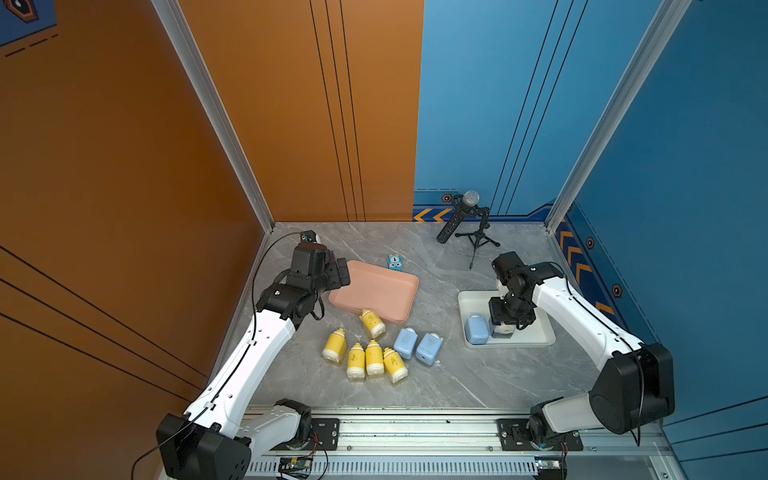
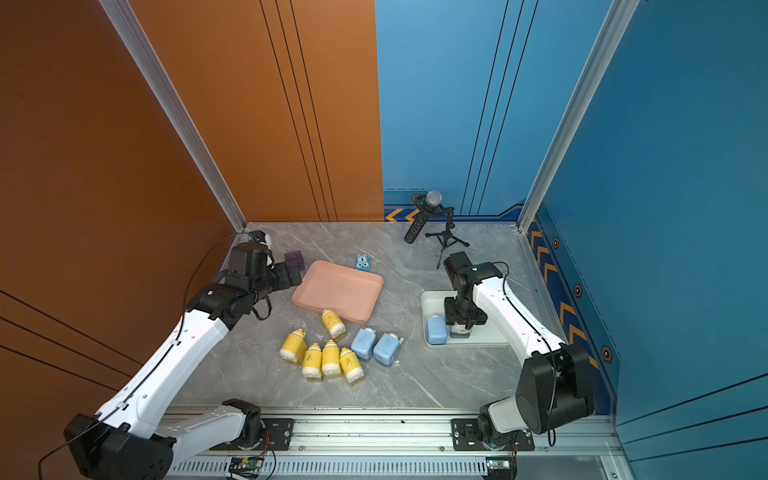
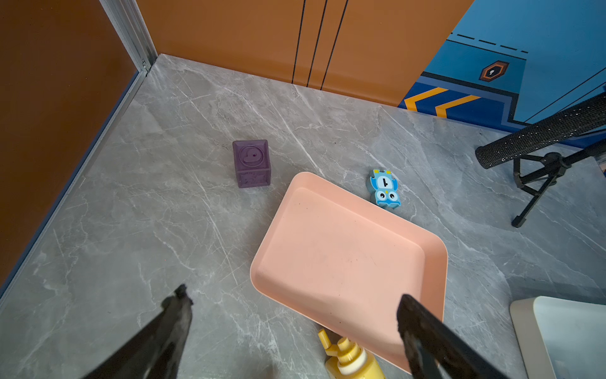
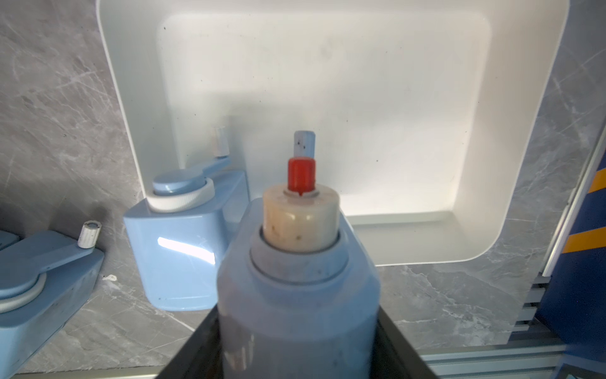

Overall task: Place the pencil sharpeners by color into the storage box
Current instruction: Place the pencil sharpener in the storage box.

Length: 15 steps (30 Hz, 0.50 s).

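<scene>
1. Grip: a blue sharpener (image 4: 298, 288) is clamped between the fingers of the right claw (image 4: 300, 347), with its red-tipped end pointed away from the wrist.
2. The gripped piece is held over the white tray (image 4: 131, 98), which is set well apart from the pink tray (image 1: 374, 291), on the right arm's side.
3. A second blue sharpener (image 1: 476, 329) is seen inside the white tray, on the side facing the pink tray and just beside the gripped one.
4. The left claw (image 3: 292, 295) is spread wide open above the pink tray's corner nearest the cube (image 3: 252, 162).
5. A yellow sharpener (image 1: 372, 323) is laid at the pink tray's near edge, cap towards it.
6. Four yellow ones (image 1: 335, 345) (image 1: 356, 360) (image 1: 374, 357) (image 1: 395, 365) are clustered on the table (image 1: 457, 374), nearer the robot than the pink tray.
7. A blue pair (image 1: 405, 343) (image 1: 429, 349) is laid just beside that cluster, on the white tray's side.
8. A toy (image 1: 395, 262) is found just beside the pink tray's far edge.
</scene>
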Tool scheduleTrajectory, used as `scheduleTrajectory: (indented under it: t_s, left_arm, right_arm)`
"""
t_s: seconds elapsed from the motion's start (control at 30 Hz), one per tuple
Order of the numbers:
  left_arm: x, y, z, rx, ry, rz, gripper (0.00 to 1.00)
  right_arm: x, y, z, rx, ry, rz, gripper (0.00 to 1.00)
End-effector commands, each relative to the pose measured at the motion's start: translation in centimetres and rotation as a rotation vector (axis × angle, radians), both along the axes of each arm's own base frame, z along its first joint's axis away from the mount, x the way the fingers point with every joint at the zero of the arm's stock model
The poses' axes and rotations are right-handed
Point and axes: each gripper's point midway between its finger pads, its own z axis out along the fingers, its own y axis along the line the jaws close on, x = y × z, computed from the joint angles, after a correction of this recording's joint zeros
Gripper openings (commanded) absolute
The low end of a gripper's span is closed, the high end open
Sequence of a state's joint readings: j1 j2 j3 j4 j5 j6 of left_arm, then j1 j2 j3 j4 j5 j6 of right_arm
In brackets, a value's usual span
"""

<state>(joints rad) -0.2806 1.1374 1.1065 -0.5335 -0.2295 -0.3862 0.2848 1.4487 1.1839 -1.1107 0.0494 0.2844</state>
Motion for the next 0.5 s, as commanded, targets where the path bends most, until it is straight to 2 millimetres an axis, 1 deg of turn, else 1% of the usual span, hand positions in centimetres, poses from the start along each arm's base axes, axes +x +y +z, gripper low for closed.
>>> scheduleTrajectory:
  t_s: [0.0,0.23,0.47]
  left_arm:
    - [-0.4,-0.2,-0.4,-0.012,0.017,-0.012,0.98]
    - [-0.5,-0.1,-0.4,-0.012,0.015,-0.012,0.98]
    - [-0.4,-0.2,-0.5,-0.012,0.018,-0.012,0.98]
  right_arm:
    - [0.6,-0.7,-0.4,-0.033,-0.024,-0.006,0.38]
    - [0.3,-0.8,-1.1,-0.035,-0.019,-0.005,0.37]
    - [0.1,-0.5,-1.7,-0.015,-0.009,-0.011,0.37]
